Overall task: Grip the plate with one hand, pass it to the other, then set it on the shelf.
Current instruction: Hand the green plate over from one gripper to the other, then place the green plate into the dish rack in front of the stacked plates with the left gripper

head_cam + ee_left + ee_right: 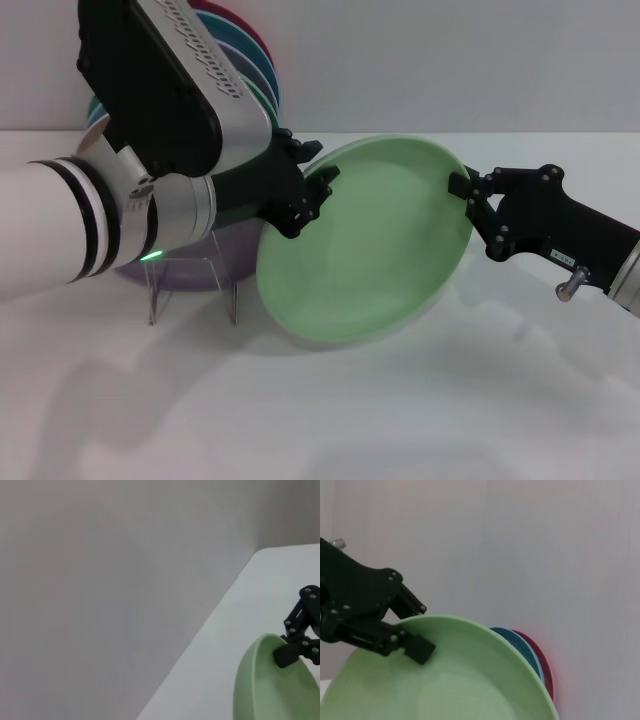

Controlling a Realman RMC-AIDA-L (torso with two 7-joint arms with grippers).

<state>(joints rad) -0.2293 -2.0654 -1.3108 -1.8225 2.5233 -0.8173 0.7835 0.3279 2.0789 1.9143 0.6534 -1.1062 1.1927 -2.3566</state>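
Note:
The pale mint-green plate (365,250) hangs tilted above the white table, held by my right gripper. My left gripper (312,195), on the white arm with black bands and a grey perforated panel, is closing on the plate's left rim. My right gripper (462,190) is shut on its right rim. The left wrist view shows the plate (272,690) with the right gripper (285,652) clamped on its edge. The right wrist view shows the plate (445,680) with the left gripper (420,630) astride its rim. The metal wire shelf (190,285) stands on the table below my left arm.
A lilac plate (195,268) sits at the wire shelf, partly hidden by my left arm. Several upright plates, red (250,30), blue and darker green, stand behind that arm near the back wall; red and blue edges (540,665) show in the right wrist view.

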